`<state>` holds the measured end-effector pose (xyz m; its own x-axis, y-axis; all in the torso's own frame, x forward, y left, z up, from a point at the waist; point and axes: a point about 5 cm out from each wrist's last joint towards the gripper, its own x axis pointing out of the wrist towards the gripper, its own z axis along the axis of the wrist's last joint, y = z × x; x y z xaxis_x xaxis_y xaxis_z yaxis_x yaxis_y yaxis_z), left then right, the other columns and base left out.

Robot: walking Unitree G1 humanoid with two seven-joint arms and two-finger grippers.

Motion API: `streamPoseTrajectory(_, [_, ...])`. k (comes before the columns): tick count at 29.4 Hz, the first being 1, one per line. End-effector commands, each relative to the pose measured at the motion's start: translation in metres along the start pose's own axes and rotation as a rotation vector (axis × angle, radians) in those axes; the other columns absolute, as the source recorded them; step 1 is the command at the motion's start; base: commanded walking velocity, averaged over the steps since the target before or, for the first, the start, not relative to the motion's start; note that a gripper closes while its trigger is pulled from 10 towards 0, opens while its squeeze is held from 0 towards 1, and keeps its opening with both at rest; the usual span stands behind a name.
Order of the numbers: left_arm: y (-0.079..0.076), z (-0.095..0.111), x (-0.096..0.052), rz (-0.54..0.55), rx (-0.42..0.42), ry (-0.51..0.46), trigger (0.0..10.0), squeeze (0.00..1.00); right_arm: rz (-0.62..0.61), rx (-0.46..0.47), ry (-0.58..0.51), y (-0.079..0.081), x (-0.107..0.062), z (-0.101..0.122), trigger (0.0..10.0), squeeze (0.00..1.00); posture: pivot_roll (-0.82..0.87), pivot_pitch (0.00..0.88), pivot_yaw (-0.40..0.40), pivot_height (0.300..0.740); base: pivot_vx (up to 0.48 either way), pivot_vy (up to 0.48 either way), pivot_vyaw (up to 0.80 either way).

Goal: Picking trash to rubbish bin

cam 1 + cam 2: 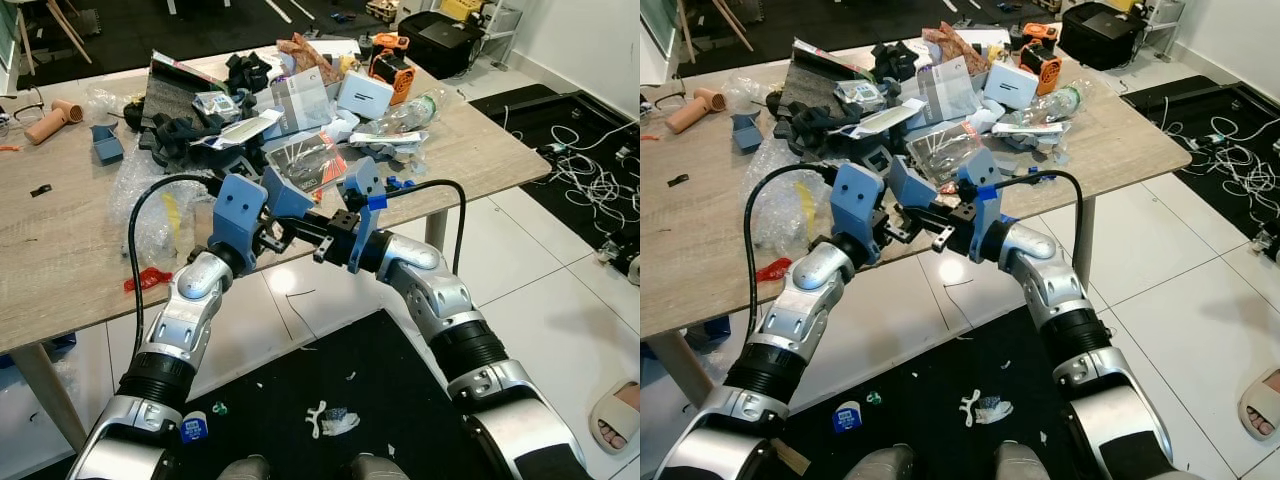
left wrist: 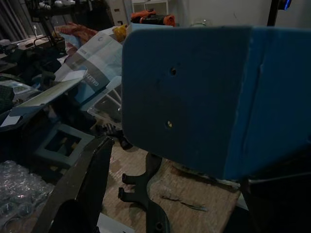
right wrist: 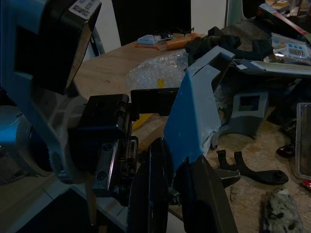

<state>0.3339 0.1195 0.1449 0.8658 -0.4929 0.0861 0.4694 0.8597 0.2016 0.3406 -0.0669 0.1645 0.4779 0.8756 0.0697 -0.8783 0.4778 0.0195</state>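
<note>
Wooden table [image 1: 60,260] on a white tiled floor [image 1: 560,310], black mat [image 1: 330,380] below its near edge. Orange-and-black power tool [image 1: 392,68] at the far corner, black case [image 1: 440,40] behind it. White cables [image 1: 590,165] tangled on the dark mat to the right. Sandalled foot [image 1: 618,415] at the right edge. Tan tube [image 1: 48,122] on the table's far left.

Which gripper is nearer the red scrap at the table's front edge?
Left. The left gripper is at the table edge just right of the red scrap; the right gripper is farther right, facing the left one.
</note>
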Motion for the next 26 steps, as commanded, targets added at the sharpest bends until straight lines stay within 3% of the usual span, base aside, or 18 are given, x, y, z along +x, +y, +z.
streamPoseTrajectory(1, [0.0000, 0.0009, 0.0021, -0.002, 0.007, -0.007, 10.0, 0.00, -0.002, -0.001, 0.007, -0.0018, -0.0001, -0.0007, 10.0, 0.00, -0.03, 0.000, -0.007, 0.740, 0.000, 0.000, 0.00])
streamPoseTrajectory(26, [-0.0034, -0.0041, 0.0009, 0.000, -0.007, -0.004, 10.0, 0.00, 0.008, 0.021, 0.023, -0.0012, -0.0013, -0.0067, 10.0, 0.00, -0.04, 0.000, -0.003, 0.740, 0.000, 0.000, 0.00])
